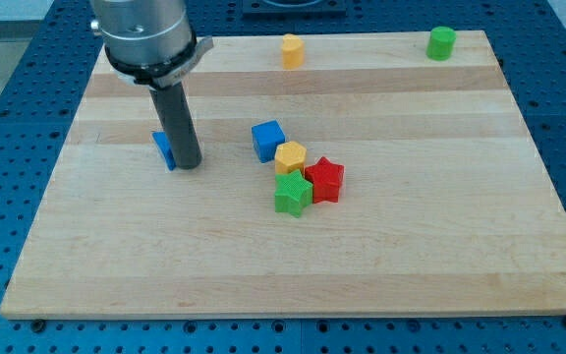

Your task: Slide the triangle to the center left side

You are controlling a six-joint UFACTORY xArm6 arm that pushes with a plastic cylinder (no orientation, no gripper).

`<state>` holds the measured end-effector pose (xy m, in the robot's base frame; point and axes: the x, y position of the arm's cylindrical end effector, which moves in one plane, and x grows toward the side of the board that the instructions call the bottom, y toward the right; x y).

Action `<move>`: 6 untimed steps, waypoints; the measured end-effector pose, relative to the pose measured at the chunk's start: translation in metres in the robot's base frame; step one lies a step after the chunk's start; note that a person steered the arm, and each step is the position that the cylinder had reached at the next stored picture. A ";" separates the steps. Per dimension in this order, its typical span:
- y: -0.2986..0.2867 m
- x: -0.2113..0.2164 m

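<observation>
A blue triangle block (163, 149) lies on the wooden board (293, 256) at the view's left, partly hidden behind my rod. My tip (187, 164) touches the board just to the right of the triangle, against its side. Near the middle lie a blue cube (268, 140), a yellow hexagonal block (290, 157), a green star (291, 194) and a red star (324, 180), close together.
A yellow block (292, 49) stands at the top edge in the middle. A green cylinder (441, 42) stands at the top right. The board rests on a blue perforated table (8, 177).
</observation>
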<state>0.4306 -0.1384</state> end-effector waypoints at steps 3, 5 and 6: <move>-0.042 -0.039; -0.053 -0.045; -0.053 -0.045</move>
<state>0.3860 -0.1916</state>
